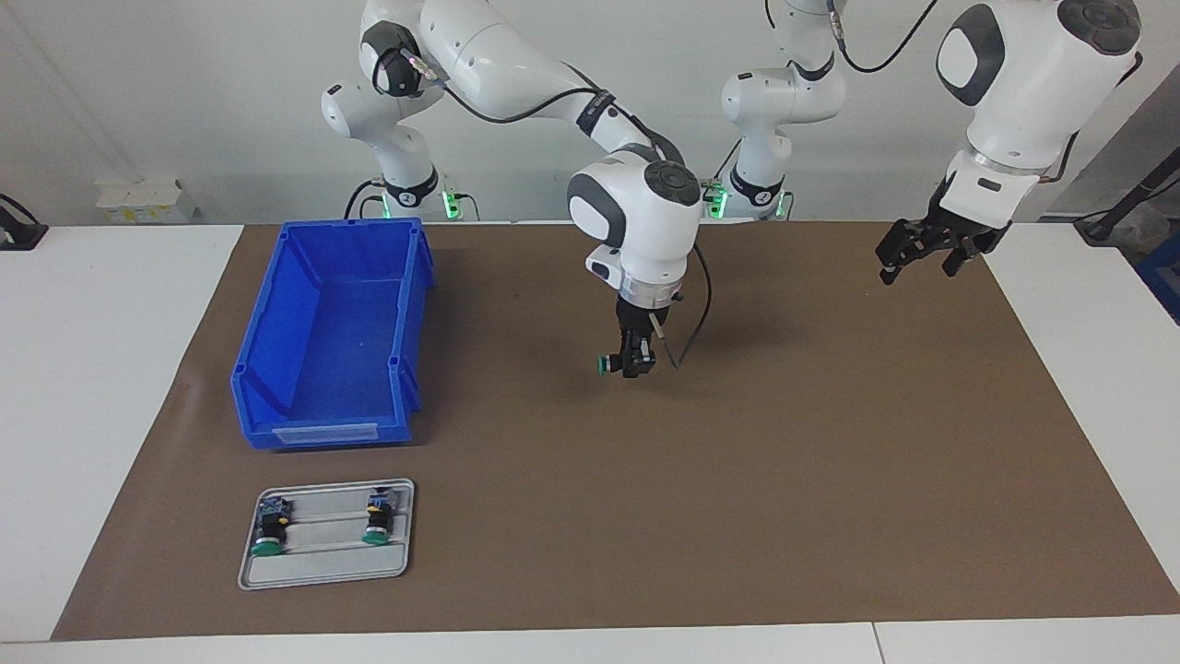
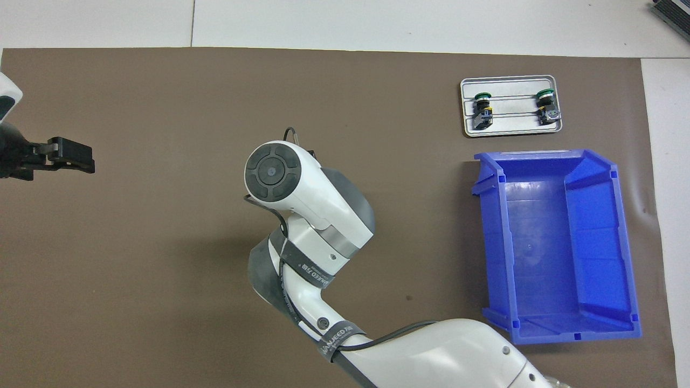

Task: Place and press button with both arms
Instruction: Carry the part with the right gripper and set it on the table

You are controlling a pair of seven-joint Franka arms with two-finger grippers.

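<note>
Tray [image 1: 324,572]: grey metal, on the brown mat [image 1: 784,480], toward the right arm's end of the surface [image 1: 101,369], farther from the robots than the bin. Two spare buttons [image 1: 269,530] [image 1: 377,519] lying on it, well apart, green caps pointing away from the robots.

Bin [image 1: 277,332]: blue plastic, open-topped, on the mat just beside the tray and nearer to the robots. Nothing visible inside.

Right arm [image 1: 516,69]: reaching from its base out over the middle of the mat, wrist turned down.

Right gripper [image 1: 636,361]: raised above the mat's middle, pointing down, closed tight on the button [image 1: 607,365]. Button held on its side, clear of the mat, green cap sticking out toward the right arm's end of the surface. Black body clamped between the fingertips; terminal end hidden by the gripper. Hidden beneath the wrist in the overhead view.

Left arm [image 1: 1023,83]: hanging above the mat's edge at its own end of the surface.

Left gripper [image 1: 922,258]: up in the air over the mat near the left arm's end, fingers spread wide apart, holding nothing and touching nothing. Well apart from the right gripper and the button. In the overhead view, seen at the frame's edge [image 2: 67,156], over bare mat.
</note>
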